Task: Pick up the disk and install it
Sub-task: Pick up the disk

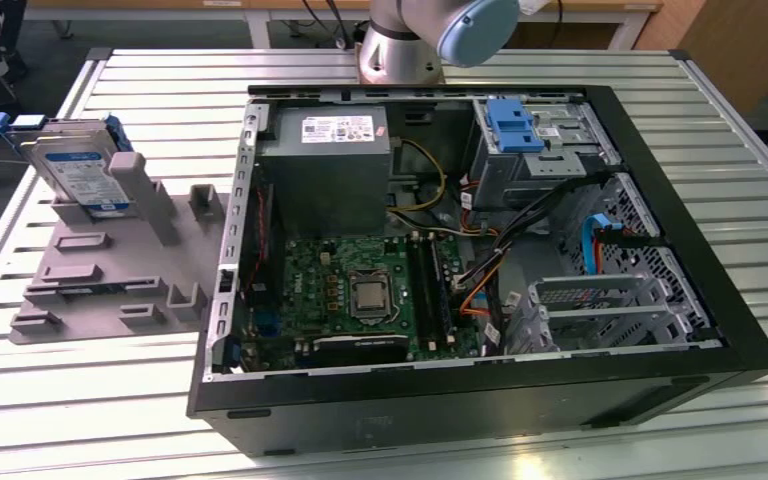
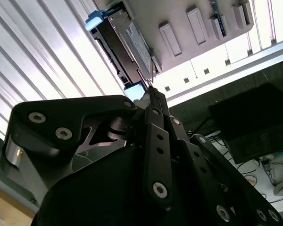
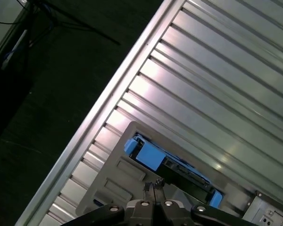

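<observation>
My gripper (image 3: 153, 187) is closed, fingertips pressed together with nothing between them. It points down toward the disk (image 1: 80, 172) and is well clear of it. The disk stands upright, leaning slightly, in a slot of the grey holder (image 1: 117, 275), with its blue carrier bracket around it and its white-and-blue label facing out. The holder sits on the slatted metal table (image 1: 77, 410), on the exterior view's left of the open computer case (image 1: 491, 410). Inside the case are the grey power supply (image 1: 328, 160), the green motherboard (image 1: 357, 285), bundled cables (image 1: 491, 265), a blue bracket (image 1: 515, 125) in the upper drive bay and a metal drive cage (image 1: 598, 305) near the front corner.
</observation>
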Controlling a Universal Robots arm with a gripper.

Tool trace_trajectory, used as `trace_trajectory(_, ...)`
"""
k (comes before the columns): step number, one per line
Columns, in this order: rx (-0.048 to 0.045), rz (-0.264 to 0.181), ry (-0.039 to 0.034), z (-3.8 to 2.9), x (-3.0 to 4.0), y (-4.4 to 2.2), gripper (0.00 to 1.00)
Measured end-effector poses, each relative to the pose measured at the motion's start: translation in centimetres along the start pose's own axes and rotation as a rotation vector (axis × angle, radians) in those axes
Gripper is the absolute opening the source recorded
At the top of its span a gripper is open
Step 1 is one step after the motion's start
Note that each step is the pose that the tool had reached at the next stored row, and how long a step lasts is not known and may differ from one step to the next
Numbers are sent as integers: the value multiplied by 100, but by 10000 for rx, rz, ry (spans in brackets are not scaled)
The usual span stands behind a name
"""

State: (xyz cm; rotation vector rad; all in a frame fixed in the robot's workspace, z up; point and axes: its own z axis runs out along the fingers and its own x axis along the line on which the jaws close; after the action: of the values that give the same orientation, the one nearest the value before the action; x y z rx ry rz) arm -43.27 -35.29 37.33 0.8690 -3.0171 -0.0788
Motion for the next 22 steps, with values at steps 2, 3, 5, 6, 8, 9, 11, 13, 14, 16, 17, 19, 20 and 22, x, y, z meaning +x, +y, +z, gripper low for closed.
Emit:
trace_trajectory(2,-1,-61,2,0,0,0,11)
trace_trajectory(3,-1,-61,3,0,0,0,11)
trace_trajectory(5,-1,-62,2,0,0,0,11)
trace_trajectory(6,-1,-62,3,0,0,0,11)
trace_trajectory(8,-1,-62,3,0,0,0,11)
trace_trajectory(9,-1,-62,2,1,0,0,11)
trace_trajectory(11,-1,-74,3,0,0,0,11)
trace_trajectory(13,-2,-169,7,1,0,0,11)
trace_trajectory(14,-4,-287,12,1,0,0,11)
trace_trajectory(16,-8,-631,29,1,0,0,11)
trace_trajectory(17,-11,-811,38,1,0,0,11)
trace_trajectory(19,-15,-1182,56,2,0,0,11)
trace_trajectory(20,-18,-1356,64,2,0,0,11)
trace_trajectory(22,-21,-1661,79,3,0,0,11)
